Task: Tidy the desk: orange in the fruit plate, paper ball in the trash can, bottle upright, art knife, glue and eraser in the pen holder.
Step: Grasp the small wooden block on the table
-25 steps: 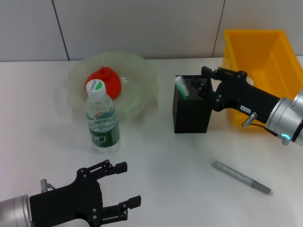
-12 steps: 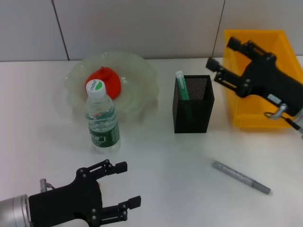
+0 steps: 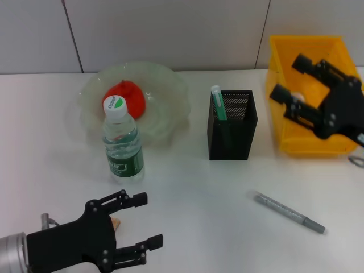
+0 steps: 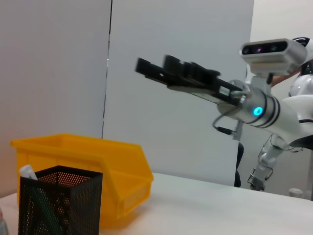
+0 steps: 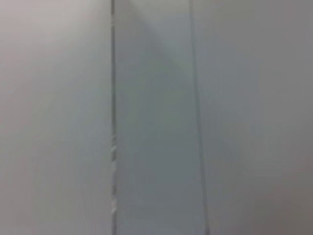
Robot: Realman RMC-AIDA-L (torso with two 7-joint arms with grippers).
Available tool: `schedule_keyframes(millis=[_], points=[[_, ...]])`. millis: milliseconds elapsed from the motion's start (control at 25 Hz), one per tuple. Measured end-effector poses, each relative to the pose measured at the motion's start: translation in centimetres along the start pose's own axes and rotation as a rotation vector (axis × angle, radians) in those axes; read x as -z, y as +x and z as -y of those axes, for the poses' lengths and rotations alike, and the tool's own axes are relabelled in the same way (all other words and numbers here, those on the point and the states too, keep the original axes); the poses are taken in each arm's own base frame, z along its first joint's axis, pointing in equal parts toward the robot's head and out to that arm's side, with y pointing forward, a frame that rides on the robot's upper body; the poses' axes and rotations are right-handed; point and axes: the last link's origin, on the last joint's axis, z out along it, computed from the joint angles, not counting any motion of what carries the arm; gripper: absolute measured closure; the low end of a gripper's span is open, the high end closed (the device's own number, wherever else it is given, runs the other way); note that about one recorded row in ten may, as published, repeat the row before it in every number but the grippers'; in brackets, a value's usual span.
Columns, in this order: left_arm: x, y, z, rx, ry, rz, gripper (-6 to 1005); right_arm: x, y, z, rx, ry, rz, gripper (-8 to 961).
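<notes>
Two end effectors show, both open and empty: the right end effector hangs above the yellow bin at the tabletop's far right corner, and the left end effector sits low at the near left edge. The fruit plate toward the far edge holds the orange. The bottle stands upright just before it. The pen holder holds a glue stick. The art knife lies near the right edge.
</notes>
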Motion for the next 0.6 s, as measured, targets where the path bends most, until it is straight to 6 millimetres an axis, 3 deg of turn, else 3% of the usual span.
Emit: schedule_keyframes(millis=[240,520,560,600], points=[[0.9,0.7,0.4,0.019,-0.01,0.018,202,2.7,1.9,-2.1,-0.033,-0.139,-0.236,195],[1.6,1.5,1.0,0.005,-0.017,0.078,202,4.3,3.4,-3.2,-0.078,-0.193,-0.361,195],[1.9,3.2,2.3,-0.026,-0.041,0.257,202,4.7,3.7,-3.4,-0.092,-0.189,-0.377,195],[1.9,3.2,2.3,-0.026,-0.041,0.257,203,4.7,3.7,-3.4,-0.092,-0.189,-0.377,195]])
